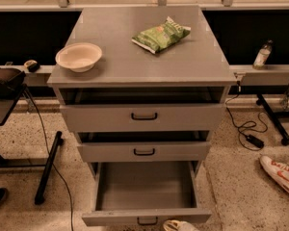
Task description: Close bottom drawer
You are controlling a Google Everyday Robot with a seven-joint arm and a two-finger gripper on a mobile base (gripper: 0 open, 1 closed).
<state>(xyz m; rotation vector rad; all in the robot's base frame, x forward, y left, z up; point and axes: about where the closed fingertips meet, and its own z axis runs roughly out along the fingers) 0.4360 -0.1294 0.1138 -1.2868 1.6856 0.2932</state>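
Note:
The bottom drawer of the grey cabinet is pulled far out and its box is empty. Its front panel with a small black bar handle lies at the lower edge of the camera view. My gripper shows only as a pale tip at the bottom edge, just right of that handle and right in front of the panel. The middle drawer and the top drawer each stand slightly out.
A cream bowl and a green snack bag lie on the cabinet top. A black stand leg and cable are on the floor at left. A cable with adapter and a white shoe are at right.

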